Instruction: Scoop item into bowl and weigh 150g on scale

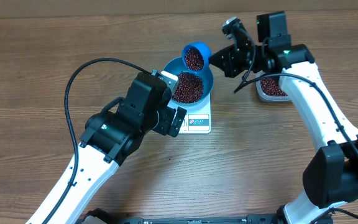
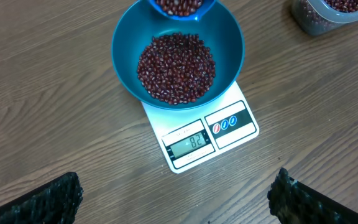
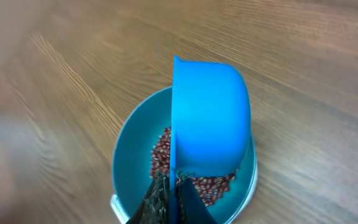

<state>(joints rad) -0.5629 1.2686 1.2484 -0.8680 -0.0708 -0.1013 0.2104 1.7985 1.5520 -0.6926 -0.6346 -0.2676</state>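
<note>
The blue bowl (image 1: 209, 79) sits on the white scale (image 1: 197, 122), with a heap of red-brown beans (image 1: 188, 88) inside. In the left wrist view the scale (image 2: 229, 124) shows 82 under the bowl (image 2: 126, 50) of beans (image 2: 176, 67). My right gripper (image 1: 216, 59) is shut on the handle of a small blue scoop (image 1: 195, 57), which is loaded with beans and hangs over the bowl's far rim. The right wrist view shows the scoop (image 3: 210, 118) above the bowl (image 3: 129, 155), gripper (image 3: 173, 202) clamped on its handle. My left gripper (image 2: 179, 199) stands open and empty at the left side of the scale.
A clear plastic tub (image 1: 272, 88) holding more beans stands on the table to the right of the scale, under the right arm; it also shows as the tub (image 2: 328, 12) at the top right of the left wrist view. The left arm (image 1: 123, 124) lies close to the scale's left side.
</note>
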